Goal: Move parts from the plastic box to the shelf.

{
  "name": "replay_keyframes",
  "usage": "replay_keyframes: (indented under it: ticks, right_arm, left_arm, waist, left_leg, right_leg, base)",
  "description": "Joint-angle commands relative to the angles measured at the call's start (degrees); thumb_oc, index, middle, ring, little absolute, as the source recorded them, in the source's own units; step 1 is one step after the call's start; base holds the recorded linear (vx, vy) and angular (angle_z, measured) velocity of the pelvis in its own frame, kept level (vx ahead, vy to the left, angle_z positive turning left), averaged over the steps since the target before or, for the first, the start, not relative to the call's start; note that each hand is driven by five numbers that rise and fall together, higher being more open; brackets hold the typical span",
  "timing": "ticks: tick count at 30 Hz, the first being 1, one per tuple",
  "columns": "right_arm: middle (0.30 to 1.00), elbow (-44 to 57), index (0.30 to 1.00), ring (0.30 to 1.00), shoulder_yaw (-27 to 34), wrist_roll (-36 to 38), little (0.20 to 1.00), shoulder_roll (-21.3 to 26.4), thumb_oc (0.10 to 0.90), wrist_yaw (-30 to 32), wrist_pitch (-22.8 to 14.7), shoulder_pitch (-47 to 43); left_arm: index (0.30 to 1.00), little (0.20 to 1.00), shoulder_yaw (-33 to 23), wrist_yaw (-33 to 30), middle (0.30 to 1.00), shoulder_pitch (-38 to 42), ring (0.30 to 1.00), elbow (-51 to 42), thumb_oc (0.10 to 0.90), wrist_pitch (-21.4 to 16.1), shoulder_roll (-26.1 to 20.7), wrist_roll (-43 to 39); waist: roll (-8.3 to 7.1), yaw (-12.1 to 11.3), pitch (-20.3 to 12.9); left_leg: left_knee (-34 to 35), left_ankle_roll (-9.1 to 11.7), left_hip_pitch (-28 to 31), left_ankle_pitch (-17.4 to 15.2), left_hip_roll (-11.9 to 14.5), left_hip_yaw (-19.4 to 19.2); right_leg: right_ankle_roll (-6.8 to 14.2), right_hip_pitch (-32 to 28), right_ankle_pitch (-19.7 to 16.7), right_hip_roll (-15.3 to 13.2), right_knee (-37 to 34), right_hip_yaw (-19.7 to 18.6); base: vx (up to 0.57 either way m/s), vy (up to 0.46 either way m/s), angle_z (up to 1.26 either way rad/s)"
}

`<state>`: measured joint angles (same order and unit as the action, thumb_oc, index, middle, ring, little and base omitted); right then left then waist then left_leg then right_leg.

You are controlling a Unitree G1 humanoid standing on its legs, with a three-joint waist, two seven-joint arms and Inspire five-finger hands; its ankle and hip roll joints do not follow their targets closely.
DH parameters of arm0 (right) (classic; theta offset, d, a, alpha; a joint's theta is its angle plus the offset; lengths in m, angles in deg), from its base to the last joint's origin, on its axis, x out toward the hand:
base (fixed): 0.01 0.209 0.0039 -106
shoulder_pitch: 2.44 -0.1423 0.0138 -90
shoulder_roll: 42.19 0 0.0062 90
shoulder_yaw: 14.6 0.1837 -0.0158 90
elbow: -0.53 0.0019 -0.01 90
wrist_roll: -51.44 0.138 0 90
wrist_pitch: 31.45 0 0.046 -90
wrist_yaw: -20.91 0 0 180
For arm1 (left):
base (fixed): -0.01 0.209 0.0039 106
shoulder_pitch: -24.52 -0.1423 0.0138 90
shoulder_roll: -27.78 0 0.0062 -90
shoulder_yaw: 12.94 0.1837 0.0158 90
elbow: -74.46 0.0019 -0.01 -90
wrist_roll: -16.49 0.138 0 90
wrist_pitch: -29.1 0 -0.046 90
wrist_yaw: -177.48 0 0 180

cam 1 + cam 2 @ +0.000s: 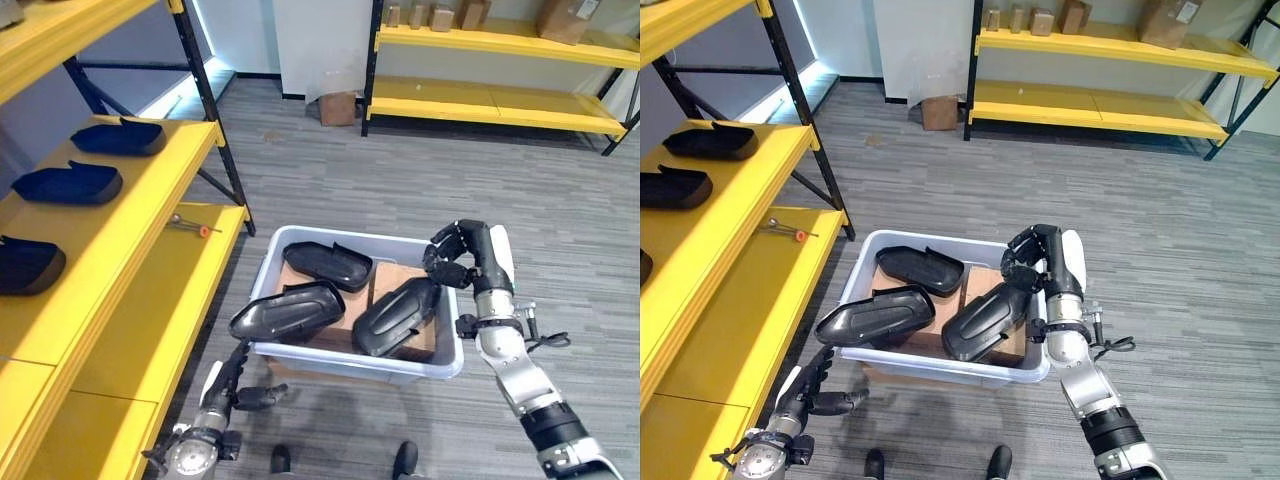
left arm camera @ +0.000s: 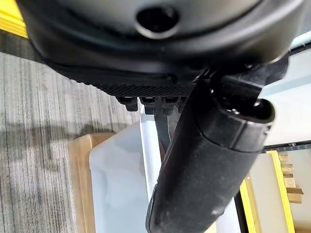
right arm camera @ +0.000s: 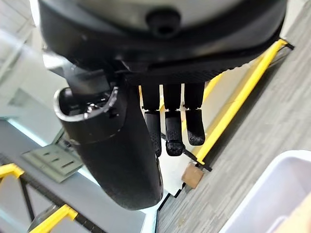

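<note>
At lower centre, three dark parts [image 1: 398, 315] lie in the plastic box [image 1: 405, 366]; the right hand [image 1: 462, 258], fingers curled and empty, must descend to grip one; the left hand [image 1: 238, 388] hangs open below.

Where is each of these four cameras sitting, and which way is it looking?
Left eye view: on the head, looking down at the plastic box of black parts; both arms show.
Right eye view: same head, slightly aside, same scene.
Left wrist view: looks along the left hand at the box's wall.
Right wrist view: looks along the right hand toward a far yellow shelf.
</note>
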<state>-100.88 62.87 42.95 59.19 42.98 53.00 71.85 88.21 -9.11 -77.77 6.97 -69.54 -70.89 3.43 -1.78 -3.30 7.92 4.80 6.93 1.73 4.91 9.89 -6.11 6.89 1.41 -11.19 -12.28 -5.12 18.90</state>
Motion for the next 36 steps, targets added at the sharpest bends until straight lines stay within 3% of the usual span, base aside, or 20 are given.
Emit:
replay_keyframes:
  ticks: [1,8,15,16,17,18,27,36]
  right_arm:
    - [0.3,6.8,0.3,0.3,-0.1,-3.9,0.3,2.8,0.4,0.8,-5.9,-6.2]
    - [0.3,5.4,0.3,0.3,-3.5,-2.8,0.3,2.6,0.4,1.5,-6.0,-10.1]
    - [0.3,5.8,0.3,0.3,-3.7,-2.4,0.3,2.2,0.4,2.0,-6.3,-9.1]
    - [0.473,5.6,0.473,0.473,-3.8,-2.1,0.473,2.0,0.524,2.0,-6.2,-9.1]
    - [0.838,5.6,0.838,0.838,-3.9,-2.1,0.838,2.0,0.784,2.0,-6.2,-9.2]
    - [1.0,5.6,1.0,1.0,-4.0,-1.2,1.0,1.5,0.9,1.9,-6.2,-8.8]
    - [1.0,2.6,1.0,1.0,-5.2,7.0,1.0,-2.0,0.9,0.5,-6.2,-8.7]
    - [1.0,-4.0,1.0,1.0,-7.2,13.7,1.0,-6.2,0.9,0.8,-5.5,-11.5]
  left_arm:
    - [1.0,1.0,-1.0,-0.6,1.0,3.0,1.0,-2.1,0.9,-3.7,-1.9,0.7]
    - [1.0,1.0,0.1,-1.9,1.0,3.9,1.0,-0.9,0.9,-3.7,-0.2,-0.7]
    - [1.0,1.0,0.7,-1.7,1.0,2.8,1.0,-1.1,0.9,-3.3,0.5,-0.5]
    - [1.0,1.0,0.8,-1.8,1.0,2.7,1.0,-0.9,0.9,-3.3,0.5,-0.4]
    - [1.0,1.0,0.8,-1.8,1.0,2.8,1.0,-0.9,0.9,-3.3,0.5,-0.4]
    - [1.0,1.0,0.8,-1.9,1.0,2.5,1.0,-1.1,0.9,-3.4,0.6,-0.6]
    - [1.0,1.0,1.7,-1.5,1.0,1.8,1.0,-1.4,0.9,-2.9,0.2,-1.1]
    - [1.0,1.0,3.5,-0.9,1.0,2.4,1.0,-2.3,0.9,-2.6,-1.6,-1.7]
  waist:
    - [-1.29,-1.3,-2.9]
    - [-0.62,-1.8,-2.7]
    - [0.24,-1.7,-2.0]
    - [0.31,-1.7,-1.9]
    - [0.31,-1.7,-1.9]
    - [0.41,-1.5,-1.6]
    - [0.12,-1.5,-0.6]
    - [0.47,-2.2,2.6]
  left_leg:
    - [-3.4,-0.6,0.5,-3.2,1.6,-1.5]
    - [-7.0,1.3,-1.4,-2.0,4.4,0.4]
    - [-8.0,2.1,-1.3,-1.2,5.8,0.8]
    - [-7.9,2.0,-1.2,-1.3,5.8,0.8]
    - [-7.9,2.0,-1.2,-1.3,5.8,0.7]
    - [-7.8,1.9,-1.1,-1.3,5.8,0.4]
    - [-6.7,1.0,-0.8,-2.3,4.9,-1.1]
    - [-5.3,0.4,-3.5,-1.9,3.4,-1.6]
  right_leg:
    - [2.7,-3.5,8.6,-2.0,2.7,-1.2]
    - [0.5,-5.4,10.1,1.5,1.3,-0.9]
    - [-0.3,-6.5,10.8,3.0,0.8,-0.3]
    - [-0.3,-6.5,10.8,2.9,0.9,-0.3]
    - [-0.2,-6.5,10.8,2.9,0.9,-0.4]
    - [-0.2,-6.3,10.8,2.9,1.1,-0.5]
    - [0.4,-4.9,9.9,2.0,1.5,-1.1]
    - [1.3,-0.8,8.0,0.1,1.7,-1.7]
  base:
    - [-0.02,-0.077,-0.08]
    - [-0.01,-0.127,0.01]
    - [0.03,-0.063,0.08]
    - [0.0,0.0,0.0]
    - [0.03,0.002,0.01]
    - [0.04,0.007,0.0]
    - [0.02,0.024,-0.01]
    - [-0.03,0.058,-0.05]
